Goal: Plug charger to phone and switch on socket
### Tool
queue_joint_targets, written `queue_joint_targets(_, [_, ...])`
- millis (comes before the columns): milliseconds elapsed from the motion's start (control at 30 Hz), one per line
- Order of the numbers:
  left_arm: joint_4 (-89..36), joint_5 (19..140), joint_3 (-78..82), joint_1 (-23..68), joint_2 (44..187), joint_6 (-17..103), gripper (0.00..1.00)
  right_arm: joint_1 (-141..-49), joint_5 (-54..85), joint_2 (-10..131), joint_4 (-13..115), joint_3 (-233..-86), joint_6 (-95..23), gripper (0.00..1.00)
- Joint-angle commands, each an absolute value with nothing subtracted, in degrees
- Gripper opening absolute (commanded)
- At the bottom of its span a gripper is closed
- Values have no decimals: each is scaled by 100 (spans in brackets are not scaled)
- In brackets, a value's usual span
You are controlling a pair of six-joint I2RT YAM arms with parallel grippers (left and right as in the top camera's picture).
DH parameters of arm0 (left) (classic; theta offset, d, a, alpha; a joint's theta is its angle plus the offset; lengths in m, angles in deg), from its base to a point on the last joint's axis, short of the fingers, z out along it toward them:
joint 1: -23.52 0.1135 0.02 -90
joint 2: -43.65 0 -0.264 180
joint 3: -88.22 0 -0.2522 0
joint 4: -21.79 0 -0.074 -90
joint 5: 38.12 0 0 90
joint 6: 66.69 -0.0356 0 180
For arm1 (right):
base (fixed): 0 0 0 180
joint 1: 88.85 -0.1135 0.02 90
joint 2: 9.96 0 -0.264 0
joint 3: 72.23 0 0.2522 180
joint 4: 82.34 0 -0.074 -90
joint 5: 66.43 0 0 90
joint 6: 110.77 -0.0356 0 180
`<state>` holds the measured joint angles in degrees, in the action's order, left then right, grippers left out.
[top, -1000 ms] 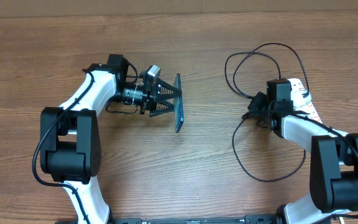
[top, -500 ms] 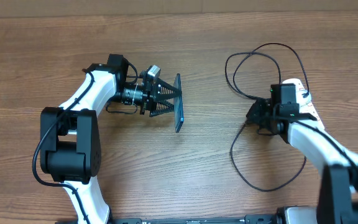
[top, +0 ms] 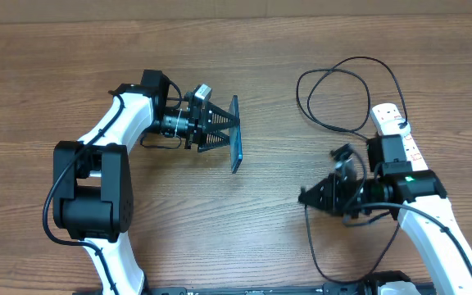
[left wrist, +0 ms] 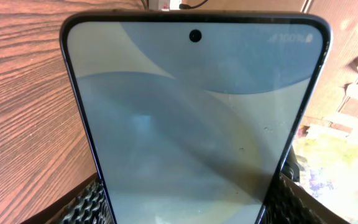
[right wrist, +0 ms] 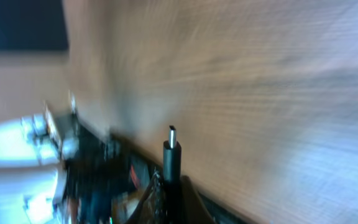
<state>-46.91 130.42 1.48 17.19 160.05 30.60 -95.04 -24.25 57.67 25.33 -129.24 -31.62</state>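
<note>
Well left of the socket (top: 394, 120), the left jaws clamp the phone (top: 236, 136), turned on edge; near the socket, the right jaws are closed on the charger (right wrist: 171, 158) at its plug tip.

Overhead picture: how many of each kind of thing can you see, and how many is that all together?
phone: 1
charger: 1
socket: 1
robot arms: 2, the left arm and the right arm
Total: 5
</note>
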Motion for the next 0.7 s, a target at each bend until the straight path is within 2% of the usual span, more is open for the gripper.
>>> queue_joint_targets(0, [-4673, 13250, 286, 1713, 16053, 3060, 46, -9832, -3010, 5691, 2284, -12917, -1910, 4])
queue_joint_targets(200, [-4660, 13167, 286, 1713, 16053, 3060, 45, -10276, -2943, 5691, 2491, -12917, -1748, 4])
queue_joint_targets(400, [-4643, 11869, 286, 1704, 16053, 3834, 42, -10619, -2086, 5691, 2727, -12917, -1798, 4])
queue_joint_targets(667, [-4492, 11254, 288, 1643, 16053, 4525, 39, -10916, -1056, 5691, 3167, -12917, -2426, 4])
